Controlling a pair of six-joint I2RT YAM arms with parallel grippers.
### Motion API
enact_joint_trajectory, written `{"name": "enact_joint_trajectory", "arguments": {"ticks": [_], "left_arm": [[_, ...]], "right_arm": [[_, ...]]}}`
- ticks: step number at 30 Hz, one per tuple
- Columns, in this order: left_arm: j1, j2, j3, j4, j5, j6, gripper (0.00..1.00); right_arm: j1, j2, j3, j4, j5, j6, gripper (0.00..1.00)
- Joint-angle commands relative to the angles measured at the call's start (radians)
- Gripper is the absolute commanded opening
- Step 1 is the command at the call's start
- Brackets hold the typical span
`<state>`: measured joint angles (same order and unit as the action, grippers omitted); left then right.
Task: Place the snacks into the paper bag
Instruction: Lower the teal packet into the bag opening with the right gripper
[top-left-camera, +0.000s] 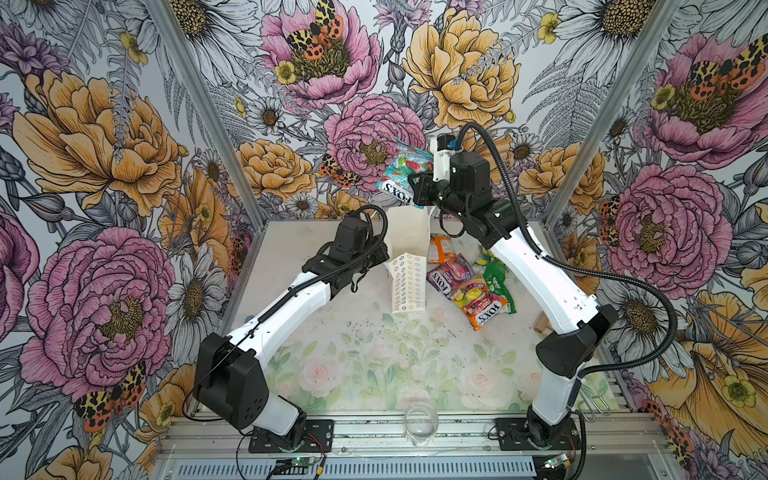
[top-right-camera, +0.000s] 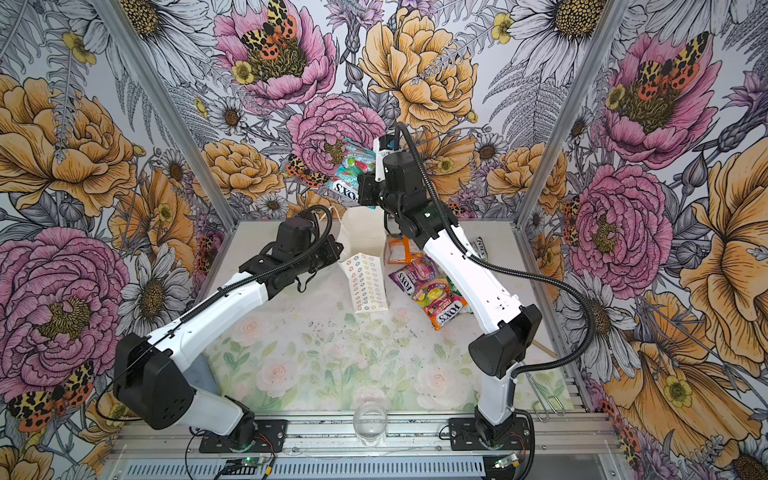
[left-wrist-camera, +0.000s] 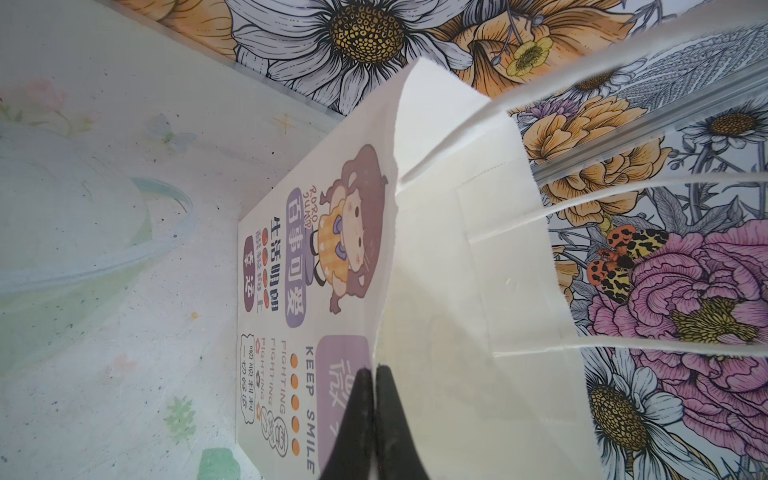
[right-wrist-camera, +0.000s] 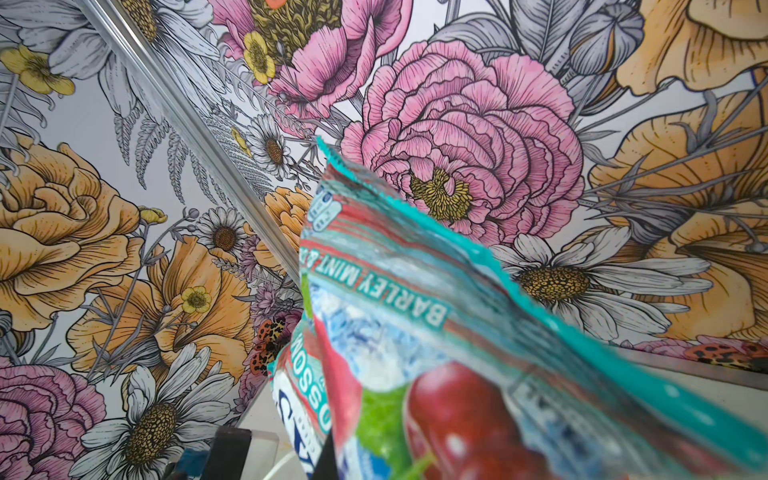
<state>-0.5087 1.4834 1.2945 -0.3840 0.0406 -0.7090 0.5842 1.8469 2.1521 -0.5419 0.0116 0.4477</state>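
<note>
The white paper bag (top-left-camera: 409, 286) (top-right-camera: 368, 291) stands upright mid-table with its mouth open. My left gripper (top-left-camera: 384, 250) (top-right-camera: 340, 249) (left-wrist-camera: 375, 372) is shut on the bag's (left-wrist-camera: 453, 291) left rim, one finger inside and one outside. High over the open mouth, my right gripper (top-left-camera: 417, 188) (top-right-camera: 365, 188) is shut on a teal FOX'S packet (top-left-camera: 405, 172) (top-right-camera: 351, 174) (right-wrist-camera: 415, 332); that packet hides most of its fingers in the right wrist view. Several more snacks (top-left-camera: 469, 286) (top-right-camera: 432, 293), orange, purple, green and yellow, lie heaped just right of the bag, partly under the right arm.
A clear glass (top-left-camera: 421, 422) (top-right-camera: 370, 419) stands at the table's front edge, in the middle. A wooden piece (top-left-camera: 542, 324) and a wire clip (top-left-camera: 592, 405) lie at the right side. Floral walls close in the back and both sides.
</note>
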Motion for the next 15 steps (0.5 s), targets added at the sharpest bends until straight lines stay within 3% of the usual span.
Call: {"name": "enact_joint_trajectory", "arguments": {"ticks": [1,15], "left_arm": [[-0.010,-0.026,0.000,0.016,-0.010,-0.015,0.00],[-0.006,-0.037,-0.011,0.023,-0.005,-0.020,0.00]], "right_arm": [[0.006,-0.030,-0.027,0.043,0.041,-0.010,0.00],[-0.006,-0.115,-0.173,0.062,0.087,-0.030,0.00]]}}
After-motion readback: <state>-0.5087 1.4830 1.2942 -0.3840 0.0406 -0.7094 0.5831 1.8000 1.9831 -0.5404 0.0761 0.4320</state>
